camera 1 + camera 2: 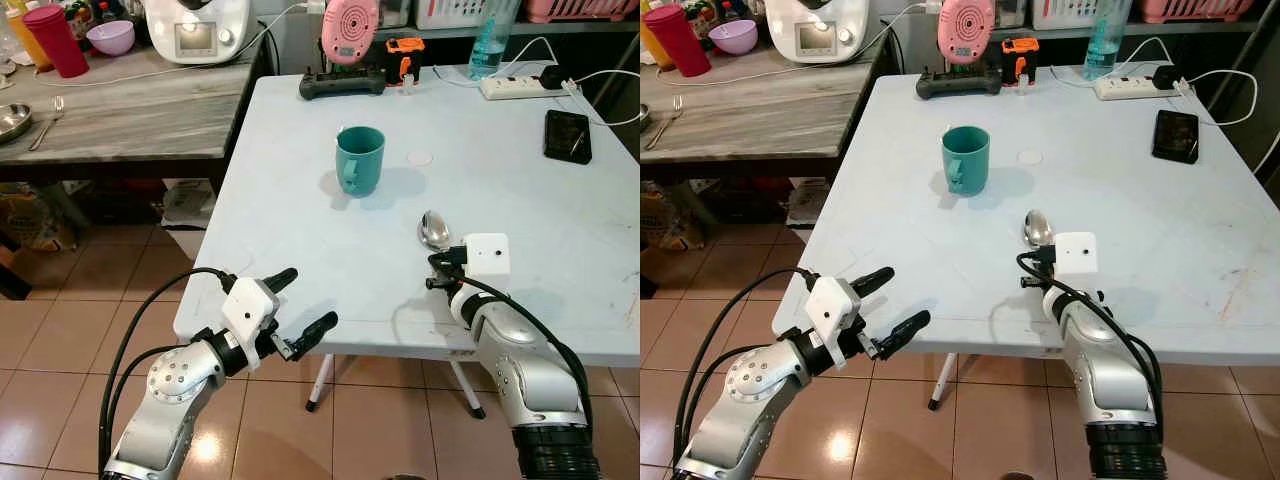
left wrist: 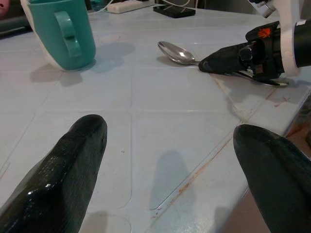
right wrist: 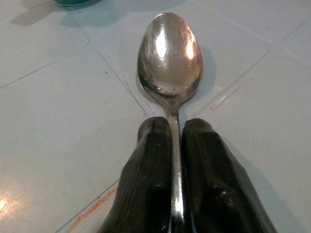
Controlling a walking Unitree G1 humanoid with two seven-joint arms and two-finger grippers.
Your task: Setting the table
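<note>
Nearest, at the left, the left gripper (image 1: 300, 310) hangs over the near left corner of the pale blue table (image 1: 300, 200), its two glossy black fingers spread wide with nothing between them. Its wrist view looks low across the tabletop, catching scuffs and a reddish line along the edge that the head views barely show.

To the right, over the near part of the table, the right gripper (image 3: 175, 160) is clamped on the handle of a spoon (image 3: 170, 56). From the head views a white camera block hides the fingers; the right wrist view shows them pressed on either side of the thin steel handle, the polished oval bowl lying on the table just beyond the fingertips, facing up and mirroring the light.

Farther in, near the table's middle, stands a teal mug (image 1: 359, 160), smooth and cylindrical, its handle turned toward the near left. A small white disc (image 1: 420, 158) lies just right of it.

At the far right lies a flat black phone (image 1: 567, 135). Along the far edge sit a white power strip (image 1: 515, 87) and a dark handheld controller (image 1: 343, 83).
</note>
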